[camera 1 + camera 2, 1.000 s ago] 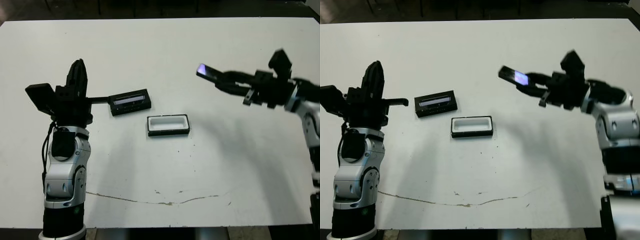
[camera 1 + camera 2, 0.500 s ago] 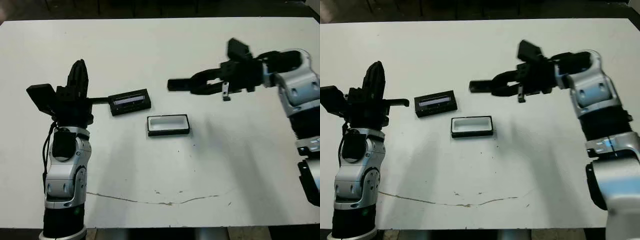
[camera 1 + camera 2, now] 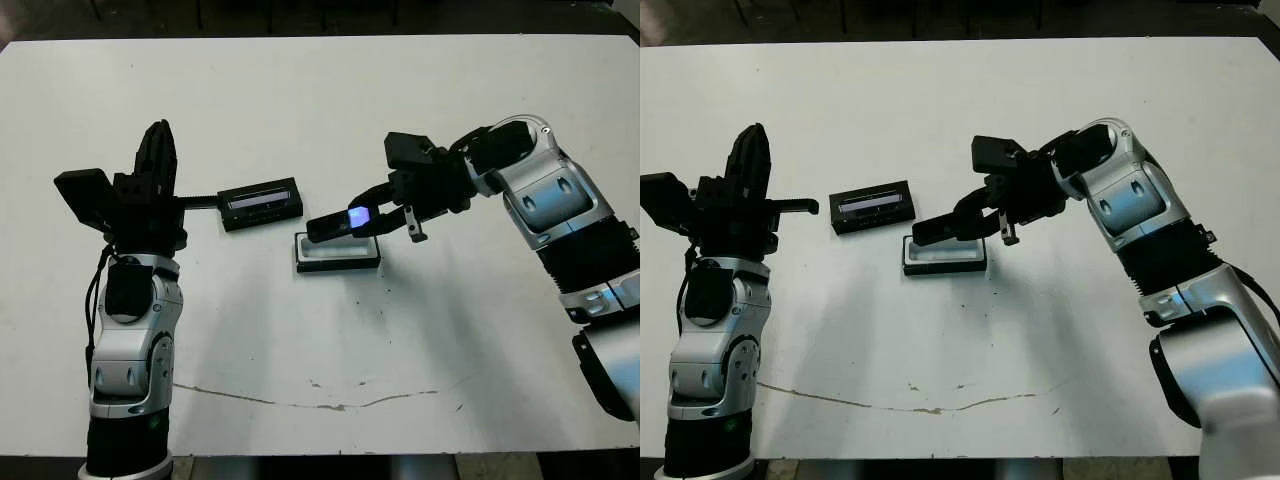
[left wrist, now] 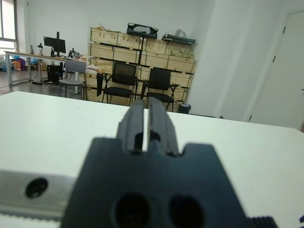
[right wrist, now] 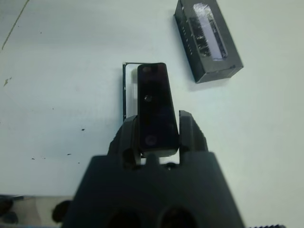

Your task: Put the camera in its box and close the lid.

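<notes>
I am working in an office-like workroom: black chairs (image 4: 122, 81), a desk with monitors (image 4: 54, 45), stacked wooden crates (image 4: 142, 52).

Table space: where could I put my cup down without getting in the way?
The far strip beyond the lid and the near half, around the brown crack, are bare. The middle is crowded: the right gripper holds the camera over the box.

The camera (image 5: 155, 109) hid most of the box (image 5: 124, 90) in the right wrist view. Blurred chairs (image 4: 123, 83) and crates (image 4: 142, 52) stood beyond the table (image 4: 247, 142), their contents unreadable.
</notes>
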`<action>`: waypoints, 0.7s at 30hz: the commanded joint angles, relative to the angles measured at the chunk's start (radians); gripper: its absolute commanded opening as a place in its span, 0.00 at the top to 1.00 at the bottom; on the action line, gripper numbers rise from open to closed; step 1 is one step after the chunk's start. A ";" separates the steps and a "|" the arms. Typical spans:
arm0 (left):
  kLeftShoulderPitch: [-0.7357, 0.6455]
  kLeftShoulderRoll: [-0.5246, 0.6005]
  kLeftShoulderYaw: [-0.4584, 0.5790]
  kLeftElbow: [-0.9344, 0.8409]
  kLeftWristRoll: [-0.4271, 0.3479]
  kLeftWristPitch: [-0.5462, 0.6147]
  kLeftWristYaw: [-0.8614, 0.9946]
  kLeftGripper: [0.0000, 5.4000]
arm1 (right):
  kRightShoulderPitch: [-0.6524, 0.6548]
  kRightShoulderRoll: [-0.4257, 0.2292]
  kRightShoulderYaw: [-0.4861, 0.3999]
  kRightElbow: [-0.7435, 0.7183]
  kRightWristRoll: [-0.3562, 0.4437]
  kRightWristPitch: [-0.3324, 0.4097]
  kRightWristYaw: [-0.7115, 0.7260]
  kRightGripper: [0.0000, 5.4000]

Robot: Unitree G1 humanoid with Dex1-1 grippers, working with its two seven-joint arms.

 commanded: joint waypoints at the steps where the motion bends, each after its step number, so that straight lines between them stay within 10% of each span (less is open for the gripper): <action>1: 0.025 0.001 -0.003 0.012 0.005 0.003 0.001 1.00 | 0.029 -0.001 0.015 -0.006 -0.006 0.002 0.017 0.87; 21: 0.033 0.001 -0.007 0.021 0.012 -0.014 0.000 1.00 | 0.074 0.012 0.031 -0.021 -0.073 -0.019 -0.035 0.87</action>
